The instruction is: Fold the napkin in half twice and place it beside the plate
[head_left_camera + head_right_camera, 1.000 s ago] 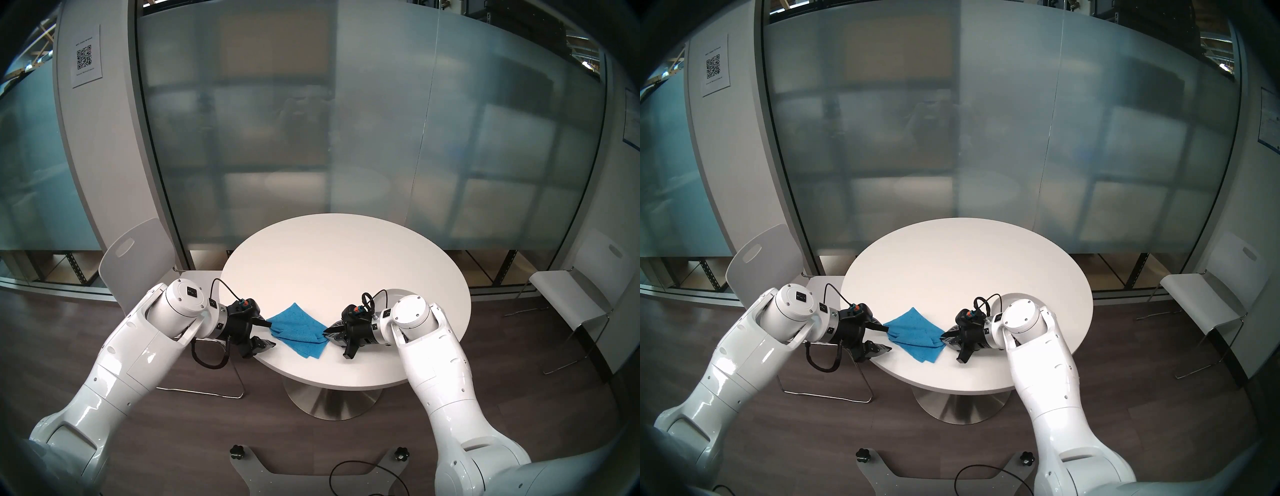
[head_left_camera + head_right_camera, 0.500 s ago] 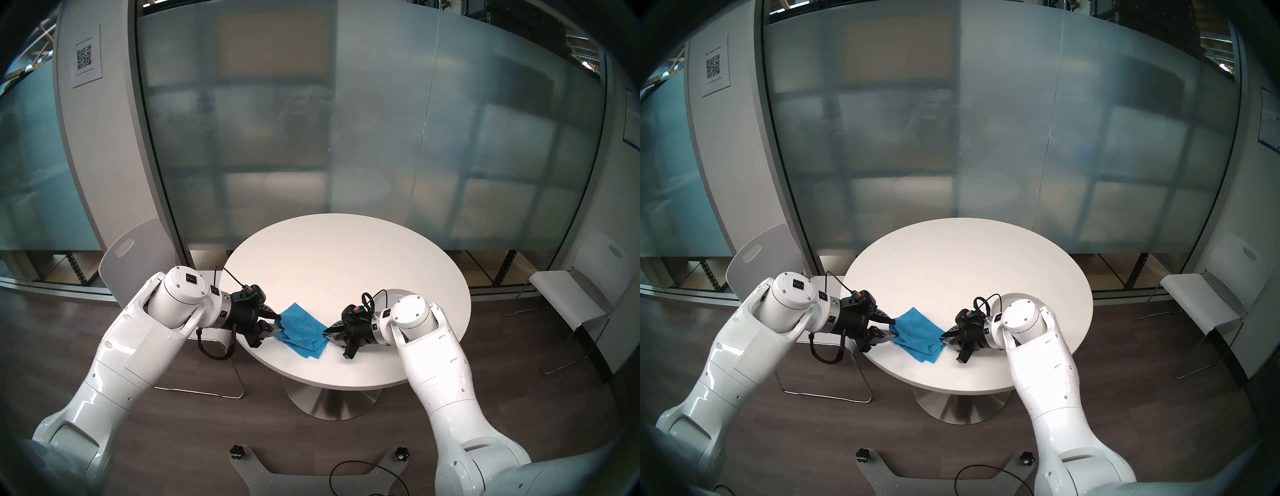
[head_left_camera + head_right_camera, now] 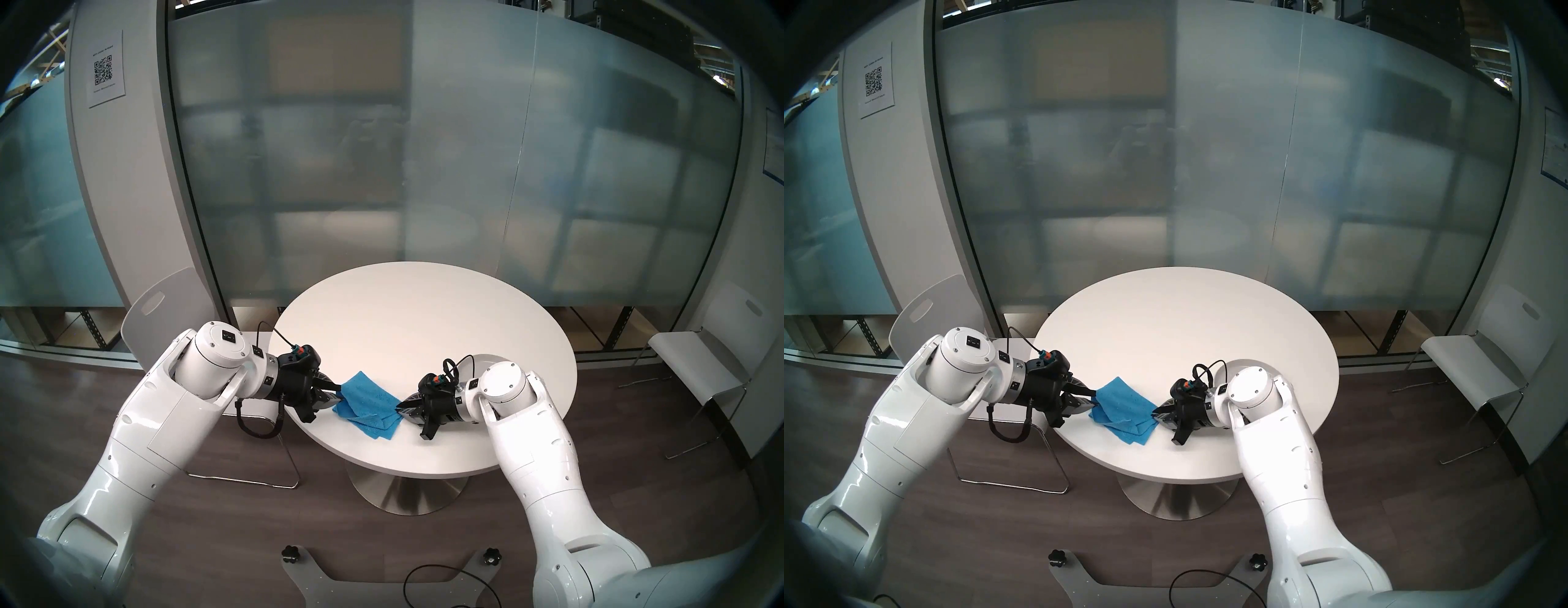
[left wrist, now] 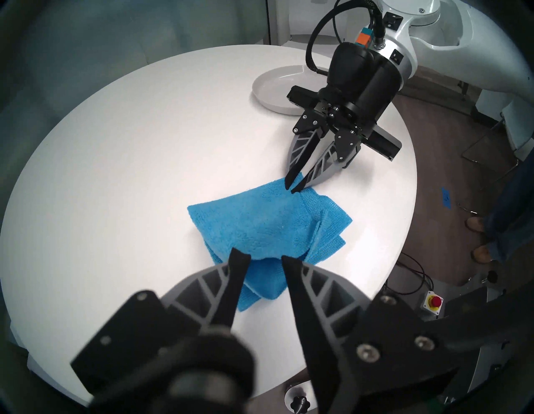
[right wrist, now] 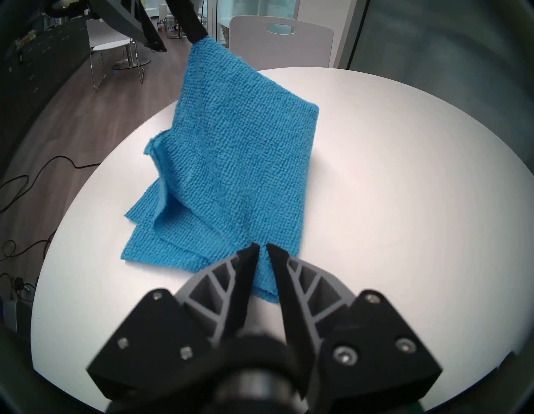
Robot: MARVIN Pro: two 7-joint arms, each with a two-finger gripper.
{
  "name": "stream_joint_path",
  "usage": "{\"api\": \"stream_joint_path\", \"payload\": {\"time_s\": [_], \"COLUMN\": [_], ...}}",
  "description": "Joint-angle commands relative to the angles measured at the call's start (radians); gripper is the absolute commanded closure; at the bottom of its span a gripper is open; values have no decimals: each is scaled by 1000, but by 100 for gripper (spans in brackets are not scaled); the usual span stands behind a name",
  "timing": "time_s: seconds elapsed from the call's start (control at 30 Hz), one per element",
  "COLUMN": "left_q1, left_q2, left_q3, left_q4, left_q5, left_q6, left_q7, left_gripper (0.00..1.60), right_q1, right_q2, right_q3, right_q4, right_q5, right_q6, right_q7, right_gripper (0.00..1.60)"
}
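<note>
A blue napkin [image 3: 369, 403] [image 3: 1123, 407] lies loosely folded, layers askew, near the front of the round white table [image 3: 424, 322]. My right gripper [image 3: 399, 408] [image 5: 261, 251] is shut on its right corner, low over the table. My left gripper [image 3: 337, 394] [image 4: 263, 258] stands at the napkin's [image 4: 260, 219] left corner, jaws part closed with the cloth touching only one fingertip and a gap still showing. That corner is raised off the table. The light-grey plate [image 4: 274, 89] [image 3: 488, 358] sits behind my right wrist, mostly hidden in the head views.
A white chair [image 3: 169, 322] stands left of the table and another [image 3: 700, 361] at the right. A frosted glass wall is behind. A person's feet [image 4: 476, 225] and a red stop button [image 4: 435, 302] show on the floor.
My left gripper moved right onto the napkin's left corner and its jaws narrowed, pushing and lifting that side of the cloth. The right arm stayed still.
</note>
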Motion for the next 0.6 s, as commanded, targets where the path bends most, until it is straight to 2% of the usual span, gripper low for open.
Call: {"api": "stream_joint_path", "payload": {"time_s": [0.0,0.4,0.57], "left_q1": [1,29,12], "left_q2": [16,40,16], "left_q3": [-10,-23,-52], "left_q4": [16,28,42], "left_q5": [10,17,4], "left_q6": [-23,-47,-47], "left_q7": [11,15,43], "left_gripper": [78,78,77], "right_q1": [3,5,9], "right_q2": [-1,-3,-4], "right_q3": [-3,-6,-6], "right_q4": [17,12,25], "right_q5": [0,-1,0], "right_q6": [-7,0,-6], "right_q7": [-2,1,-3], "right_gripper": [93,94,93]}}
